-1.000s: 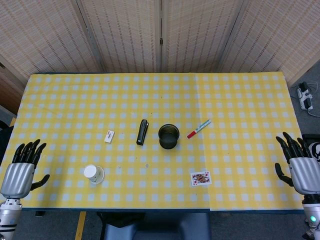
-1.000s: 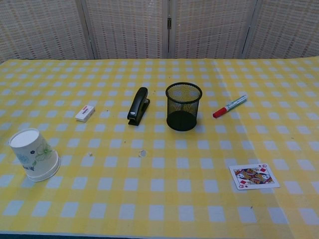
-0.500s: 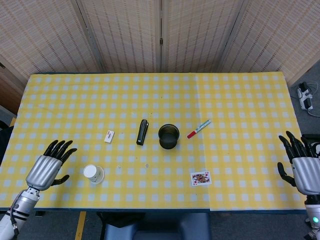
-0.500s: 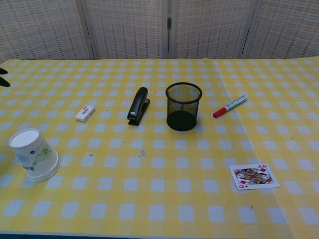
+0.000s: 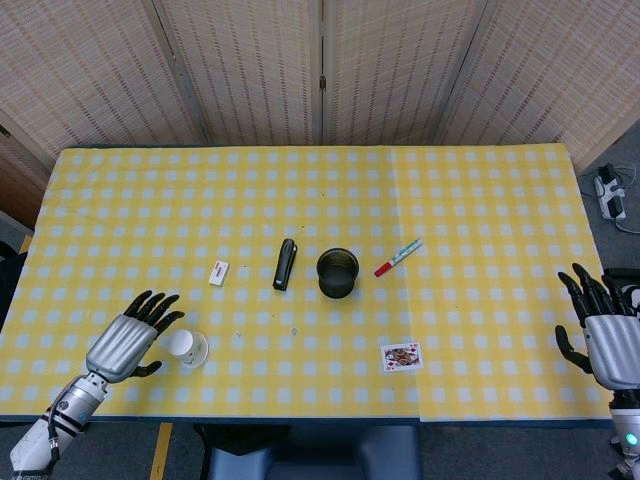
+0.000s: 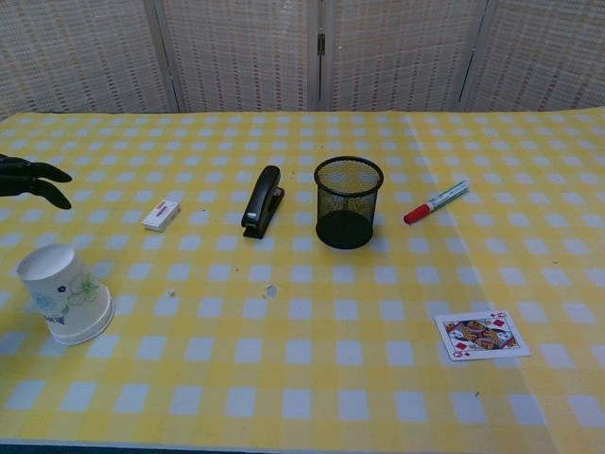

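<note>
While the left hand (image 5: pixel 128 340) hovers empty with fingers spread just beside the upside-down cup (image 5: pixel 187 347) near the table's (image 5: pixel 480 230) front-left edge, it should probably wrap the wall gently without crushing it, right hand (image 5: pixel 607 340) splayed well apart.

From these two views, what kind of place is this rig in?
Probably an indoor lab or test room set up for tabletop work: a table with a yellow checked cloth, woven folding screens behind it, a power strip on the floor. Small desk items lie spread out, such as a mesh pen cup and stapler.
</note>
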`<state>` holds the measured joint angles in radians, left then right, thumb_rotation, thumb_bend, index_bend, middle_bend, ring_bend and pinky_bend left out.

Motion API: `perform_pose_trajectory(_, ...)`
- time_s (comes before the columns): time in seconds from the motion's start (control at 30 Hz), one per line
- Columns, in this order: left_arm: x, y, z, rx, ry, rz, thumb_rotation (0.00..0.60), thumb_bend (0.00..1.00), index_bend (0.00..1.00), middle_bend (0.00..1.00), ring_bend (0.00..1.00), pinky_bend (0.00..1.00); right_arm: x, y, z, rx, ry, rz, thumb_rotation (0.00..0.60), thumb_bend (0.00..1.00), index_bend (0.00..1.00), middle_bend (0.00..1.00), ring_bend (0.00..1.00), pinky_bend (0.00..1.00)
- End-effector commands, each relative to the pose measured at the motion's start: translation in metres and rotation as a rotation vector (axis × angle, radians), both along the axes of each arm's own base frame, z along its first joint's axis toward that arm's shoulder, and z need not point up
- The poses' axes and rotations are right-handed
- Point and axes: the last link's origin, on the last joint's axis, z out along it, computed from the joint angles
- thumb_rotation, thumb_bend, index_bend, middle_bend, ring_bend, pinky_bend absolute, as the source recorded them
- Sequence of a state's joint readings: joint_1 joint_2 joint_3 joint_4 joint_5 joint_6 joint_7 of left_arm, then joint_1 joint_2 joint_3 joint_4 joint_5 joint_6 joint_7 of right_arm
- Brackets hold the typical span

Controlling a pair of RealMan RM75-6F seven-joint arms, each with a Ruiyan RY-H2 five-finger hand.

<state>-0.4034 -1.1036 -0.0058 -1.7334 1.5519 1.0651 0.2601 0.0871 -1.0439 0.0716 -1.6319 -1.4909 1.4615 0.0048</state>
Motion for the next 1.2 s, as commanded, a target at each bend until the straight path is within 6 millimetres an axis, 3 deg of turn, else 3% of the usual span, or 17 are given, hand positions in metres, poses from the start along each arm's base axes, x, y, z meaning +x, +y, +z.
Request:
perform_pose_trajectory(0.03,0.004,0.001,-0.006,-0.016,0.005,-0.015,0.6,0.24,0.24,0.09,0.07,0.01,-0.001,0.001,0.0,-0.001,-0.002,0.0,0.6,0.51,0.0,0.02,0.11,0.0)
perform_pose_trajectory(0.43,0.007,0.006,-0.015,-0.048,0.029,-0.006,0.6,0.33,0.25,0.09,0.07,0.01,-0.006,0.004,0.001,-0.006,-0.008,-0.006,0.6,0.51,0.0,0.02,0.11,0.0)
perform_pose_trajectory(1.2,0.011,0.006,-0.02,-0.077,0.04,0.014,0.6,0.36,0.27,0.1,0.07,0.02,-0.009,0.002,0.009,-0.02,-0.01,-0.013,0.6,0.51,0.0,0.02,0.11,0.0)
